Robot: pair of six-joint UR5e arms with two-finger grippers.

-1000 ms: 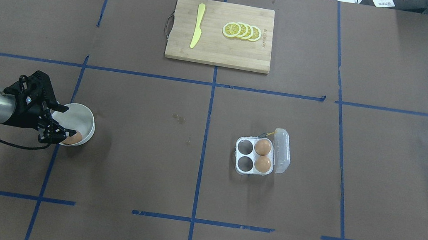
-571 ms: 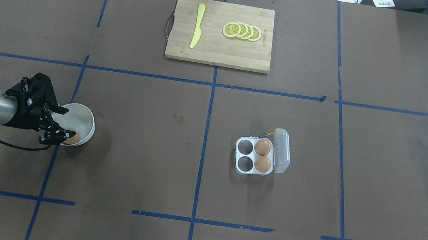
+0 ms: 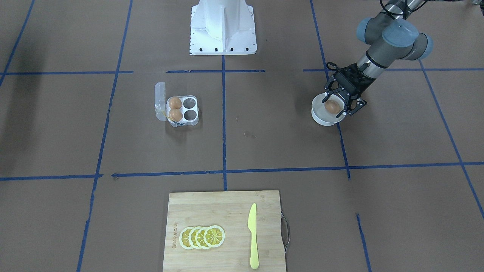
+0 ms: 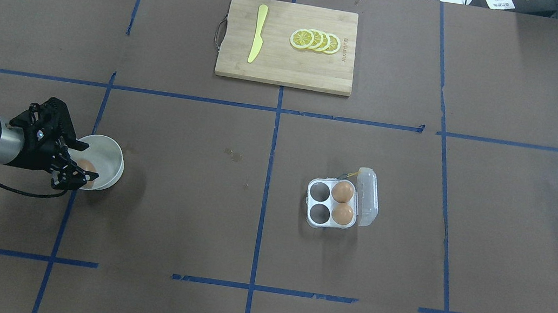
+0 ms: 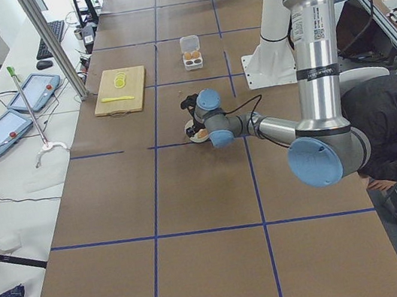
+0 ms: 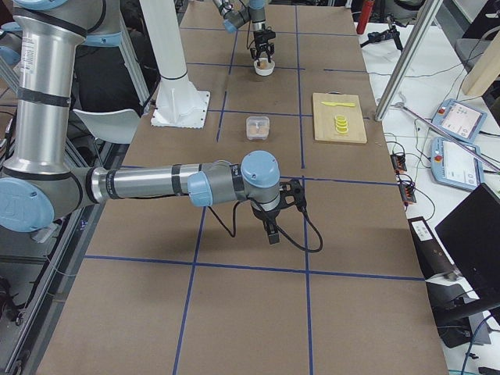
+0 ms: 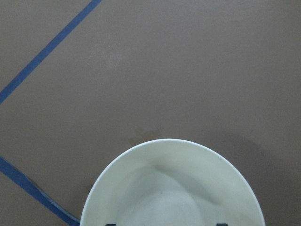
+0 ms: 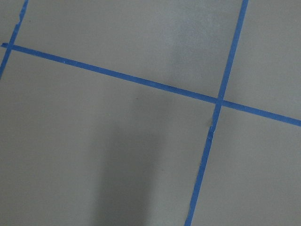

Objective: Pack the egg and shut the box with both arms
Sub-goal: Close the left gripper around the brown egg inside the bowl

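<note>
My left gripper (image 4: 81, 170) is over the left part of the white bowl (image 4: 111, 156), part open around an orange-brown egg (image 4: 87, 167). In the front-facing view the egg (image 3: 332, 107) sits between the black fingers (image 3: 346, 112) in the bowl (image 3: 321, 118). The clear box (image 4: 318, 214) lies open right of centre with its lid (image 4: 367, 197) folded out. Two eggs (image 4: 343, 192) fill its right cells and its left cells are empty. My right gripper (image 6: 272, 233) shows only in the exterior right view, high over bare table. It is open.
A wooden cutting board (image 4: 291, 68) with a yellow knife (image 4: 258, 33) and lemon slices (image 4: 316, 40) lies at the far middle. The white pedestal (image 3: 223, 26) stands at the robot's side. Blue tape lines cross the brown table cover.
My left gripper has come down slightly at the bowl, and the egg has moved from the bowl's near rim toward its left side.
</note>
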